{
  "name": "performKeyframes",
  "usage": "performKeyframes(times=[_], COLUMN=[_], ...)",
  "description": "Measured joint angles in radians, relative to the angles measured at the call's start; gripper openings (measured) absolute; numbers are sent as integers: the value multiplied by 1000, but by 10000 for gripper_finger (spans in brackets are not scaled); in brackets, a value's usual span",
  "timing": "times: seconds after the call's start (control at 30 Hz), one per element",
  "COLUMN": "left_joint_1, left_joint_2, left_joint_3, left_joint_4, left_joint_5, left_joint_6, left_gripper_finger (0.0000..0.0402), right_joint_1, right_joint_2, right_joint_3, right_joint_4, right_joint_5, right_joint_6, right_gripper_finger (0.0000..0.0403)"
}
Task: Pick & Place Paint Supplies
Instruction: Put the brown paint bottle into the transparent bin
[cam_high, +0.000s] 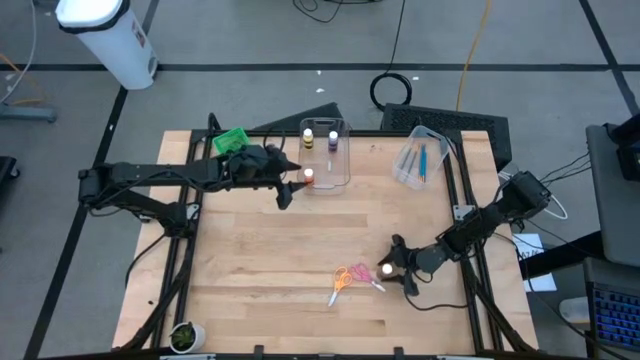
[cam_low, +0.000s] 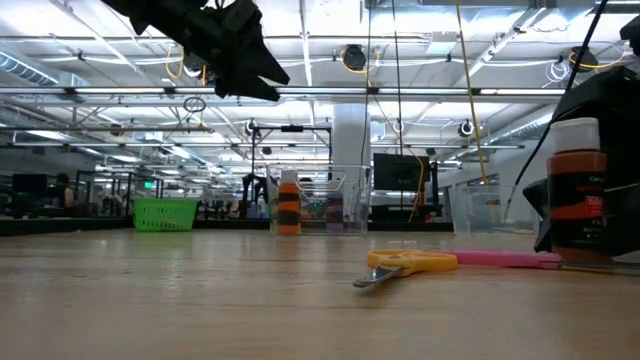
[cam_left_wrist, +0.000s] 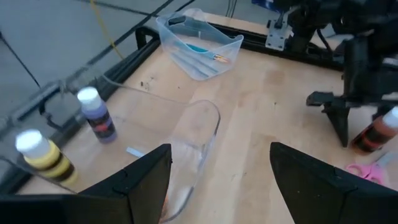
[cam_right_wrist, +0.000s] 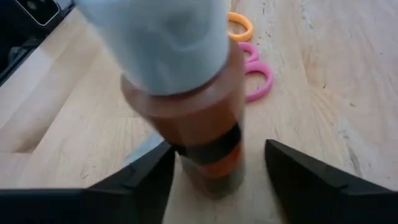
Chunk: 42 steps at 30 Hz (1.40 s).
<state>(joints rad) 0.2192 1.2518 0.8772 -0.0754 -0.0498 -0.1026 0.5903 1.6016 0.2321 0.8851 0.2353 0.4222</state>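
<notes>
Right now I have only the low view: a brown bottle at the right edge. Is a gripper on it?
Observer: The right gripper straddles the bottle, fingers open, a gap on one side only.
Operator: And the arm up at the top left?
Observer: That is the left gripper, open, above the end of the tub.
Operator: Any brushes on the table?
Observer: Yes, blue brushes lie in a second tub by the far right corner.
</notes>
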Motion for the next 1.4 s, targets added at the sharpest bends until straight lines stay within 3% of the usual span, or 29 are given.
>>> performKeyframes(times=[0.1,0.3,0.4,0.53,0.7,0.83,1.07,1.4], left_joint_1=[0,-2,-17,-51,-116,-160,-220,-230], left_joint_2=[0,1,14,94,277,419,571,642], left_joint_3=[0,64,173,401,681,815,837,837], left_joint_4=[1,2,-57,-295,-518,-623,-619,-598], left_joint_5=[0,46,70,68,69,76,77,76], left_joint_6=[-72,-61,-57,-15,70,142,285,280], left_gripper_finger=[274,273,273,273,274,274,274,273], right_joint_1=[0,-21,-55,-150,-307,-395,-506,-561], right_joint_2=[-4,-90,-160,-264,-322,-280,-185,-141], right_joint_3=[0,-2,-2,21,202,409,538,543], right_joint_4=[0,54,60,17,-341,-684,-746,-733], right_joint_5=[-4,-15,-10,-11,-82,-79,-79,-81], right_joint_6=[3,-58,-144,-203,-258,-334,-358,-358], right_gripper_finger=[197,122,102,94,95,95,95,95])
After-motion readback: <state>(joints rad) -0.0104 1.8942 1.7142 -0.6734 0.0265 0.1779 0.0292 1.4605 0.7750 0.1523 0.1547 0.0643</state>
